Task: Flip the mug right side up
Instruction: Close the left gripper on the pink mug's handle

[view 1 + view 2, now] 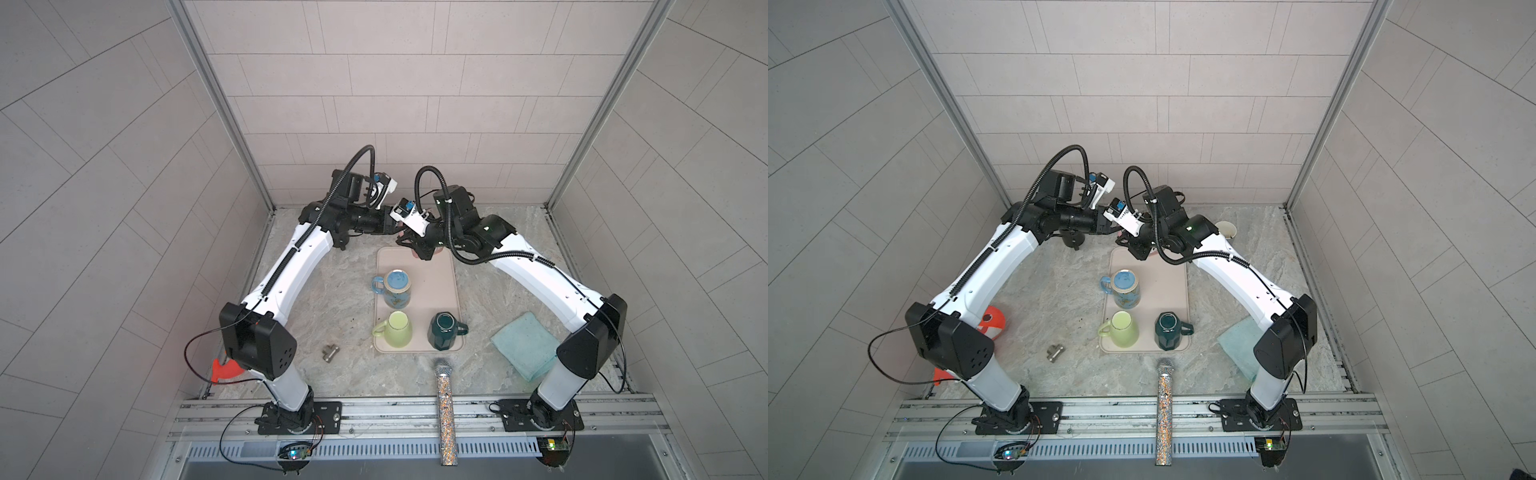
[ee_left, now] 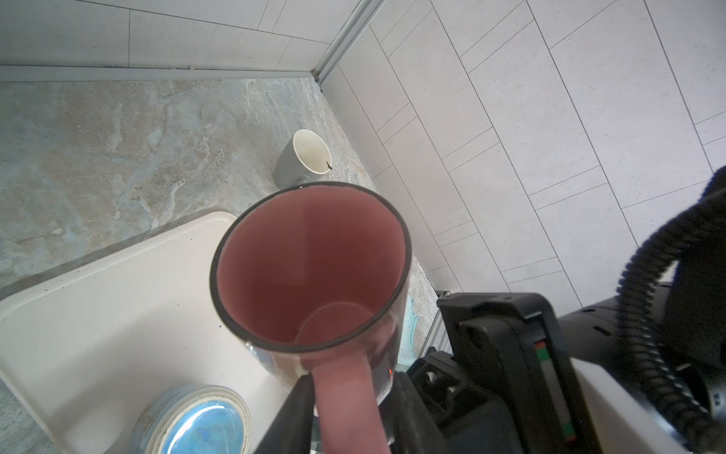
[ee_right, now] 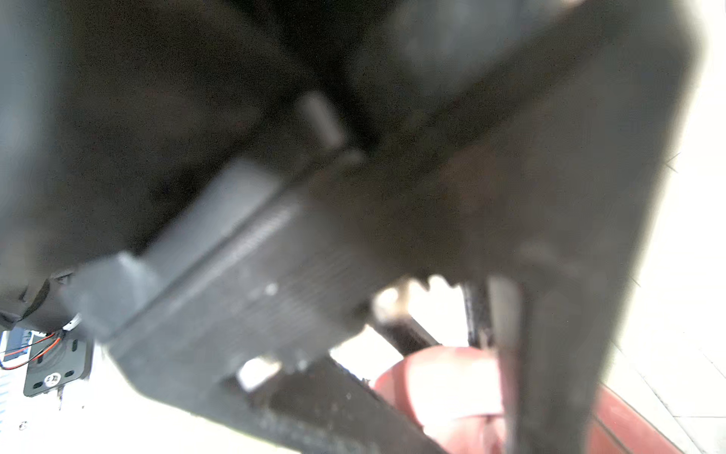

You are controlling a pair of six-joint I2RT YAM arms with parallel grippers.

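- Marble table [image 1: 324,316]: both arms reach to its far middle, where they meet.
- Beige tray [image 1: 436,291]: lies in the table's middle, its long side running front to back.
- Light blue cloth [image 1: 525,351]: lies by the table's right edge.
- Glitter microphone [image 1: 444,399]: lies across the table's front edge.
- Pink mug [image 2: 310,267]: at the tray's far edge, tipped with its open mouth toward the left arm.
- Blue mug [image 1: 397,287], light green mug [image 1: 398,330] and dark green mug [image 1: 444,330]: bottoms up on the tray.
- Left gripper [image 2: 349,379]: fingers stand on either side of the pink mug's handle [image 2: 345,412]. I cannot tell whether they press it.
- Right gripper [image 1: 419,249]: fingers apart, with the pink mug showing between them. Its own wrist view is too blurred to show a pinch.
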